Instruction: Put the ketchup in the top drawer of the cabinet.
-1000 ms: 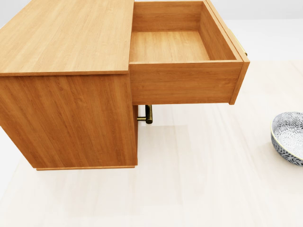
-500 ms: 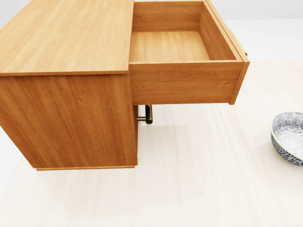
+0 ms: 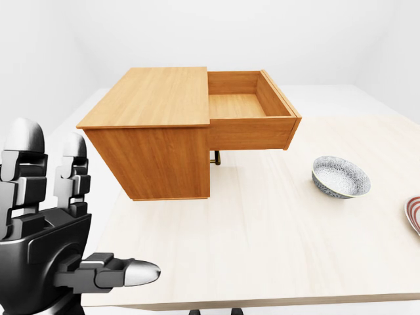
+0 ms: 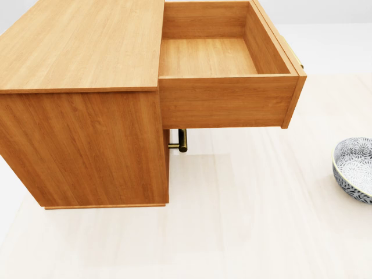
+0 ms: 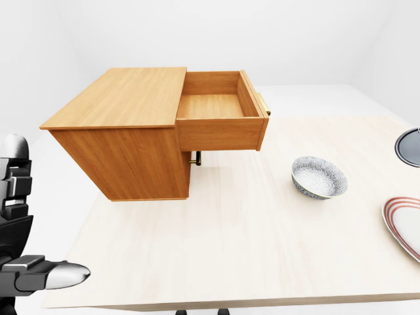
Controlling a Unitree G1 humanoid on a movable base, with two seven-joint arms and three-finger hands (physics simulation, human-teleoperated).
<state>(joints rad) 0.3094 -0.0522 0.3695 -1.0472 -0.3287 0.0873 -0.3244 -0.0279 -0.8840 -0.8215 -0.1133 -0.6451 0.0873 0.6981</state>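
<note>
The left hand [image 3: 56, 230] is raised at the bottom left of the left-eye view, palm up toward the camera, off the left edge of the table [image 3: 275, 236]. Its two upper fingers [image 3: 23, 164] stand straight and its thumb juts out to the right, all spread apart with nothing between them. The right-eye view shows only a sliver of that hand at its left edge. The right hand is out of sight in every view.

Beyond the hand, toward the top left of the table, sits the cabinet [image 3: 164, 141], a plain wooden box. Its top drawer [image 4: 226, 75] is pulled fully out to the right in the head view and its wooden floor is bare. Under the drawer, a small brass handle [image 4: 181, 140] shows against the cabinet face, in the shadow beneath. A bit of brass also peeks past the drawer's right-hand panel in the right-eye view, though it is too small to make out clearly.

To the right of the cabinet, well apart from it, a patterned blue-and-white bowl [image 5: 319, 177] rests on the table. Farther right, a plate [image 5: 403, 226] with reddish rings is cut off by the view's right edge, and above it a dark round thing [image 5: 410, 147] is also cut off; I cannot tell what it is.

The ketchup is not to be seen in any of the three views.
</note>
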